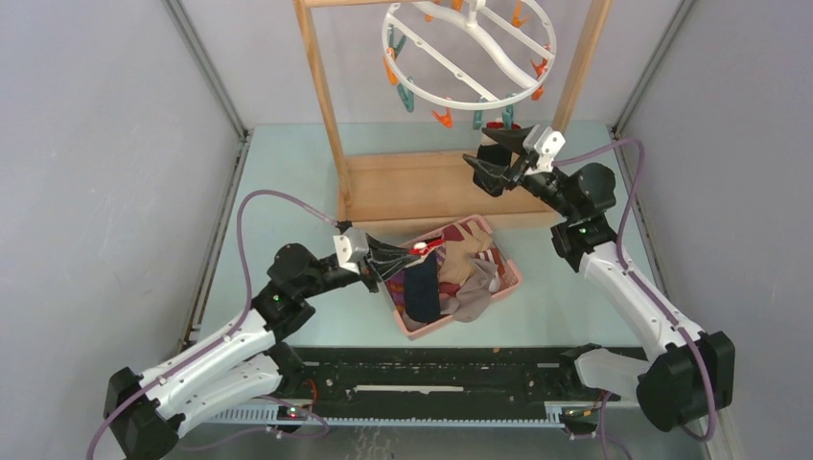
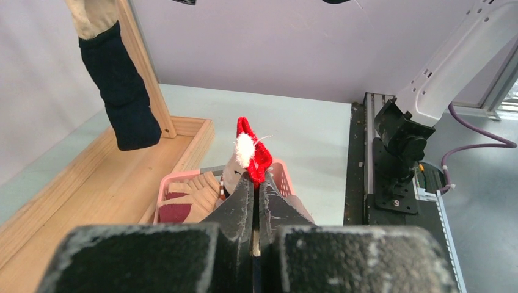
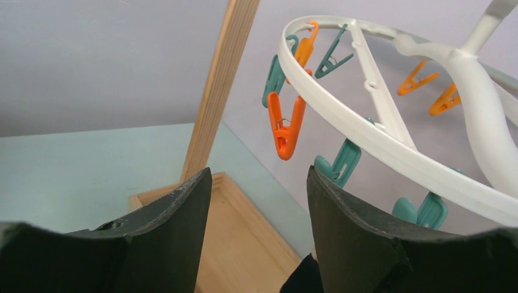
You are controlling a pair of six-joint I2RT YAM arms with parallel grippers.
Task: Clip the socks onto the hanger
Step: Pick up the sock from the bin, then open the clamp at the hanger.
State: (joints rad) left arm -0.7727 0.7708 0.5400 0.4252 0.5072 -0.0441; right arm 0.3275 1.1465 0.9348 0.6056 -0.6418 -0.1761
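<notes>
Socks [image 1: 460, 273] are lying mostly in a heap in the pink basket [image 1: 513, 280] at the centre of the overhead view. One navy sock [image 2: 122, 97] is hanging at the upper left of the left wrist view.

The left gripper [image 2: 255, 183] is pinching only the edge of a red-cuffed sock [image 2: 255, 155], with its jaws clenched tight on it. I judge this hold to be thin. If the arm is lifting fast, the cuff may be slipping out, or the sock may be dragging its neighbours over the basket rim.

The hanger [image 3: 379, 146] is hanging free from the wooden rack frame [image 3: 214, 97]. A push from the right gripper [image 3: 258, 174] could set it swinging and move the orange clip [image 3: 286, 125] away.

The left arm is reaching low from the lower left of the overhead view toward the basket, with its wrist almost level. The right arm is rising from the lower right to the upper centre. Its jaws are released and empty, and they are pointing up, just under the orange clip.
</notes>
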